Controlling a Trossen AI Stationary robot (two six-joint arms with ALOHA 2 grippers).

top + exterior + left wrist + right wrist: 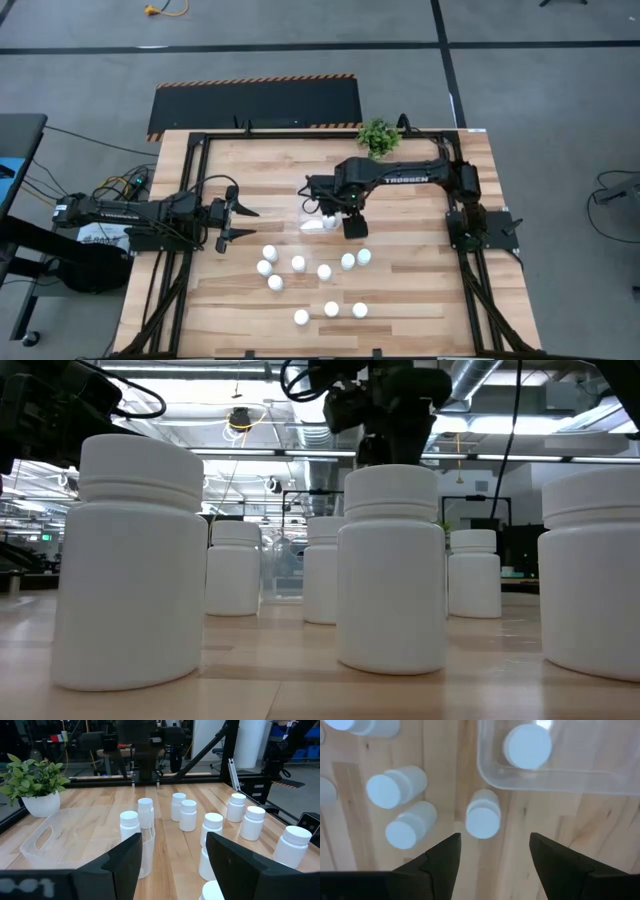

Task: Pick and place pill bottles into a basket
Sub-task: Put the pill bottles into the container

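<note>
Nearest the low camera: a small white cylindrical plastic pill bottle (130, 565), upright on the pale wooden bench (410, 300), with more white bottles standing behind it. From above, about ten bottles (324, 271) stand loose in a cluster on the bench's near half.

The clear rectangular plastic basket (75, 837) sits near bench centre, some way in front of the small green potted plant in a white pot (36, 787). One bottle (527, 746) stands inside it; the left wrist view suggests a second by the basket wall, but which side of the wall it is on cannot be told.

Right gripper (492, 851): arm reaches across from the far right, wrist pointing straight down, over the basket's near edge. Jaws released, holding nothing. Directly below the gap, just outside the basket wall, stands one bottle (483, 815).

Step in hand, as judged: pick that bottle. Centre the jaws over its cap, descend vertically, keep clear of the basket wall and the two neighbours (402, 807) alongside.

Left gripper (236, 221): waits raised at bench left, jaws released, facing the basket.
</note>
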